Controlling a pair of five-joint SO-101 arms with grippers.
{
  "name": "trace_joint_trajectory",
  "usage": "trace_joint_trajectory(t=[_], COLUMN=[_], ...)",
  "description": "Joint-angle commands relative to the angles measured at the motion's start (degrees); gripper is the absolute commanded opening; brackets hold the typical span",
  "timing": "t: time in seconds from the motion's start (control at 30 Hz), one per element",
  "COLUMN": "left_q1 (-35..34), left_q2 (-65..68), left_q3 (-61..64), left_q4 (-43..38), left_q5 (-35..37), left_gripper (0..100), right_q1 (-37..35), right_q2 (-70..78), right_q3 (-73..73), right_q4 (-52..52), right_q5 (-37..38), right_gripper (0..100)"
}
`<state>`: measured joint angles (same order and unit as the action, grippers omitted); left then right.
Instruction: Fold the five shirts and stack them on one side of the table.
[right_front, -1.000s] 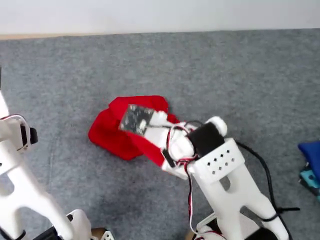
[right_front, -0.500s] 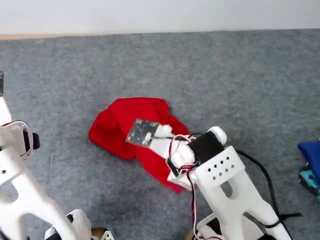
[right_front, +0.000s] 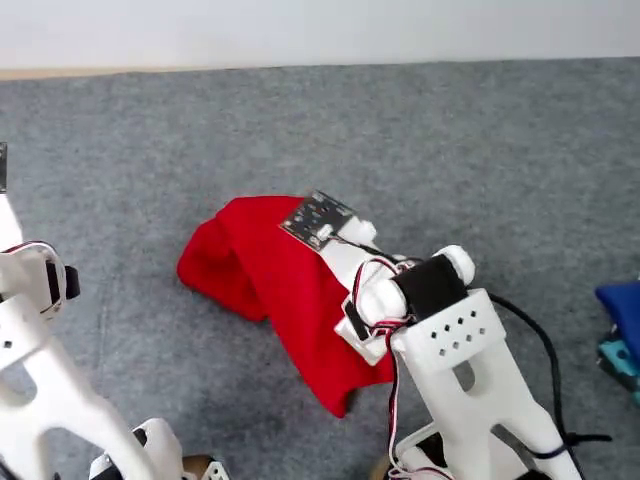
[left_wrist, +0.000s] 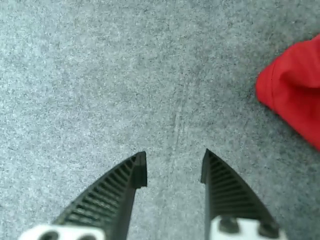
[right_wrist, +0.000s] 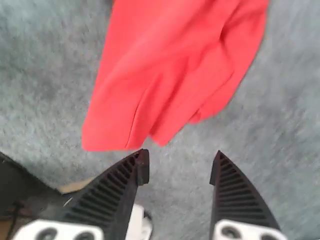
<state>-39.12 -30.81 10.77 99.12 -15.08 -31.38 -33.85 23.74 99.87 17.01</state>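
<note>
Right claw spread, empty, angled down by red shirt; left claw likewise.

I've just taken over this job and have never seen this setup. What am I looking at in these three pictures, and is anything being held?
A left arm and a right arm, both white, stand at a grey table. The wide picture looks down from a fixed camera; the other two come from a camera on each wrist, looking past that hand's dark fingers. A crumpled red shirt lies mid-table. The right hand is open close to it, holding nothing. The left hand is open over bare table. Something blue shows at the wide picture's edge.
</note>
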Motion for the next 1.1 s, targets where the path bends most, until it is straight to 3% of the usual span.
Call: trace_joint_trajectory(t=[0.0, 0.13, 0.43, 0.73, 0.93, 1.07], left_q1=[0.0, 0.0, 0.0, -0.09, -0.09, -0.09], left_q2=[-1.41, -1.41, -1.49, -1.67, -1.49, -1.41], left_q3=[-0.13, -0.13, 3.56, 8.4, 8.48, 8.48], left_q4=[0.79, 0.79, -2.81, -6.07, -7.47, -8.09], left_q5=[0.35, 0.35, 0.35, 0.26, 0.18, 0.26], left_gripper=[19, 19, 19, 19, 19, 19], right_q1=[0.75, 0.84, 0.84, 0.48, 0.13, -4.7], right_q2=[-0.66, -0.66, 4.53, 19.03, 23.6, 23.87], right_q3=[4.4, 11.34, 23.21, 22.95, 18.02, 15.12], right_q4=[-0.92, -4.0, -18.59, -26.77, -26.51, -24.66], right_q5=[-4.48, -8.44, -8.53, -8.88, -8.97, -8.7], right_gripper=[20.7, 20.8, 20.8, 20.8, 20.8, 20.6])
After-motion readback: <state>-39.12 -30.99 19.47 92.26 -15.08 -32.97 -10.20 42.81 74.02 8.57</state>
